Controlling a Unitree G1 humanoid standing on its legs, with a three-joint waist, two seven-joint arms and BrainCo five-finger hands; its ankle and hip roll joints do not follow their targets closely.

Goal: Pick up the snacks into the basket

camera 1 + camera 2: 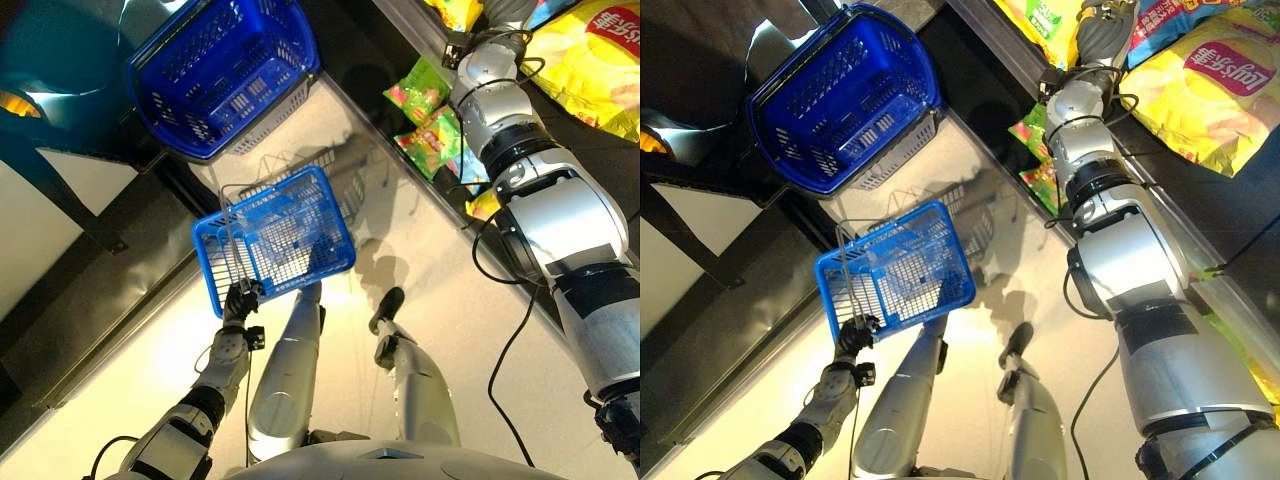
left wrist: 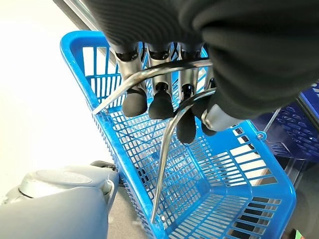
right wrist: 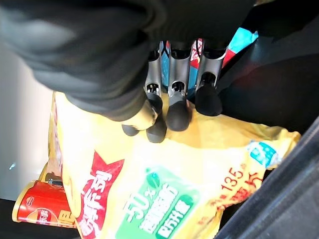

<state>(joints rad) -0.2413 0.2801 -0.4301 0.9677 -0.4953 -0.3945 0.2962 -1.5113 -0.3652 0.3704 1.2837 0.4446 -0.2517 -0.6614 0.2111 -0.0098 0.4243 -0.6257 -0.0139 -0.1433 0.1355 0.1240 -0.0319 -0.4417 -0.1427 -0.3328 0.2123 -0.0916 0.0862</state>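
Note:
My left hand (image 1: 240, 301) hangs low at the left, shut round the metal handles (image 2: 168, 142) of a light-blue wire-sided basket (image 1: 277, 240). The basket is tilted and nothing lies in it (image 2: 234, 196). My right hand (image 1: 1101, 32) reaches up to the shelf at the top right. Its fingers (image 3: 177, 115) are curled down with the thumb against them, over the upper edge of a yellow snack bag (image 3: 149, 189) with a green label. The same bag shows beside the hand (image 1: 1038, 14).
A dark-blue basket (image 1: 224, 72) rests higher up at the left. Green snack packets (image 1: 420, 92) lie on the dark shelf by my right forearm. A large yellow chip bag (image 1: 1205, 85) lies at the far right, and a red can (image 3: 40, 210) is beside the bag under my right hand.

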